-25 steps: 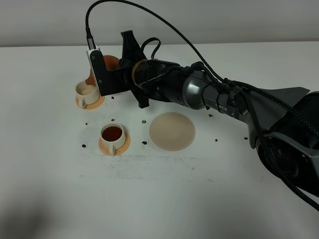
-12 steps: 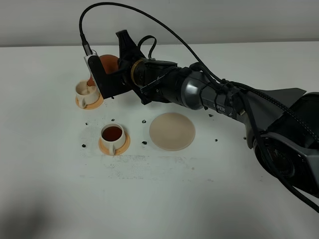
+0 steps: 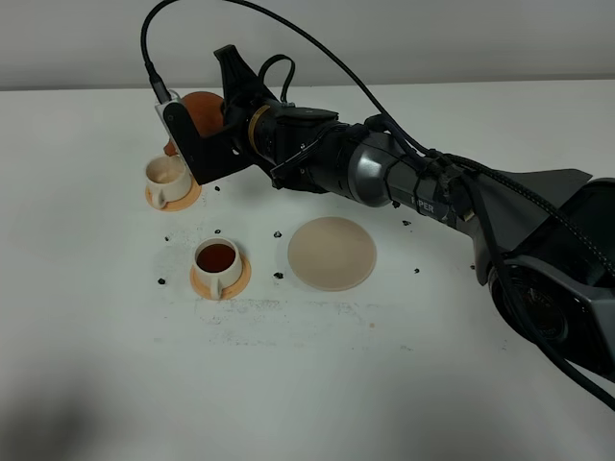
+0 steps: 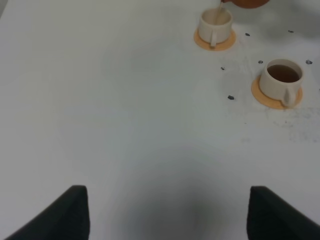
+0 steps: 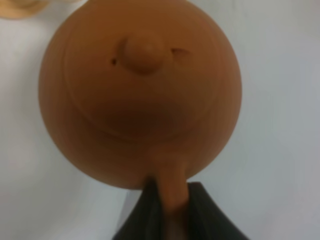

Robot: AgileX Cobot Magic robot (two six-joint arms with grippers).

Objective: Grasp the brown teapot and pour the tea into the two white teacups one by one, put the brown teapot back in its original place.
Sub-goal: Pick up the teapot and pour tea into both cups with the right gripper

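1. The left end effector (image 4: 167, 215) hangs over bare white worktop (image 3: 307, 384). Its two dark fingertips stand well apart with nothing between them.
2. The near teacup (image 3: 218, 259) is small, cream-white and glossy, with a loop handle. It stands on a flat orange saucer (image 3: 241, 277) and holds dark reddish tea, so that pour looks done.
3. Beside it, on the right arm's side, lies the coaster (image 3: 332, 252), a flat, matte, pale beige disc with nothing on it. Dark specks (image 3: 279, 276) are scattered over the worktop around it.
4. The far teacup (image 3: 165, 173) is of the same make and stands on its own saucer. Its inside looks pale, and I judge the second pour to be the step in hand.
5. The brown teapot (image 3: 202, 108) is in the air just above and behind that cup, tipped spout-down toward it. The left wrist view seems to show a thin thread running into the cup. The pot is squat, round, smooth matte clay with a small knobbed lid (image 5: 144, 52).
6. The right end effector (image 5: 169, 207) is clamped on the teapot's handle, one jaw on each side.
7. The next move calls for levelling the pot before the cup brims, then carrying it to the coaster, setting it down upright and letting go.
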